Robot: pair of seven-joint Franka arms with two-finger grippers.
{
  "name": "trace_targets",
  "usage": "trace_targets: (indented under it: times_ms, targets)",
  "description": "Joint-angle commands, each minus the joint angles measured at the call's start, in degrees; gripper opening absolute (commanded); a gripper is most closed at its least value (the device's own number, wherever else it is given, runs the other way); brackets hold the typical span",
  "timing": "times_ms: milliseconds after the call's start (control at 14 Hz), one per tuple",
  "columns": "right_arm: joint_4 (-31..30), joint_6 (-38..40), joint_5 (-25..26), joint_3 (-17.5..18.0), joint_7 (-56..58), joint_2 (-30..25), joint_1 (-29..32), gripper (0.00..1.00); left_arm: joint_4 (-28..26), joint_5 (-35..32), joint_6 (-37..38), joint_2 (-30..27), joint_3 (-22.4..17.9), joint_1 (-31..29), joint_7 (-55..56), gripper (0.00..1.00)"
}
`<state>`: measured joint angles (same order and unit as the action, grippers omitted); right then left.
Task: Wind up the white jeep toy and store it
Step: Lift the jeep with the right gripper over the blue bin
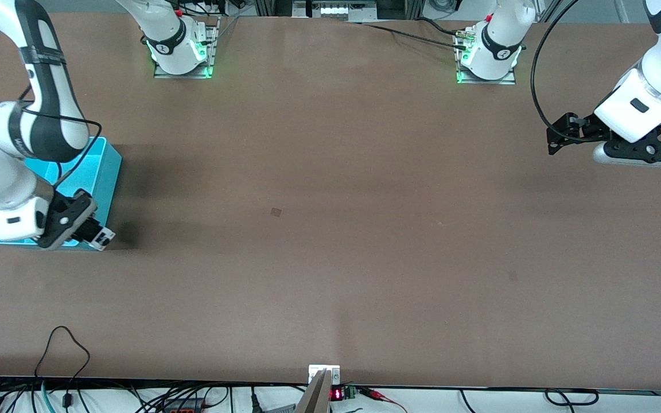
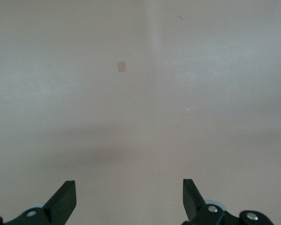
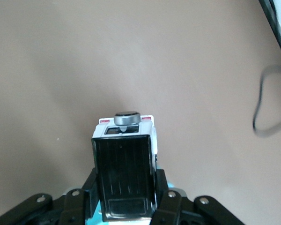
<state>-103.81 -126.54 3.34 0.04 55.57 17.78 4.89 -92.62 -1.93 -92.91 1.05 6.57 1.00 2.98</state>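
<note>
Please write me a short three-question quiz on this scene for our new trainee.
1. True or false: the right pincer is shut on the toy car.
2. The toy car is held at the edge of which thing? A) a red tray B) the blue bin C) a drawer
3. Fill in: the left pincer is ____ and holds nothing over the table.

Key: 1 true; 2 B; 3 open
</note>
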Motion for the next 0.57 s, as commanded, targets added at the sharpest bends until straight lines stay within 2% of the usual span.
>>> trace_targets:
  times_ms: [0,143,357,500]
  targets:
    - [-0.4,5.1,-0.4,-1.0,-13.0,-2.3,1.9,0.0,1.5,0.3,1.4,0.4,0.2,-0.2,0.4,1.0]
    - [-0.5,7.8,-0.1,-1.5,-21.2,-2.6,3.6,0.0,1.5,0.2,1.4,0.4,0.3,-0.1,0.5,1.0]
    - [-1.8,7.7,0.3,-2.7,-31.1,-1.5,7.0,0.0,1.6,0.3,1.4,0.4,0.3,-0.1,0.4,1.0]
    - [-4.7,5.7,0.5,-2.9,-33.3,-0.8,10.1,0.0,1.5,0.3,1.4,0.4,0.3,0.0,0.5,1.0]
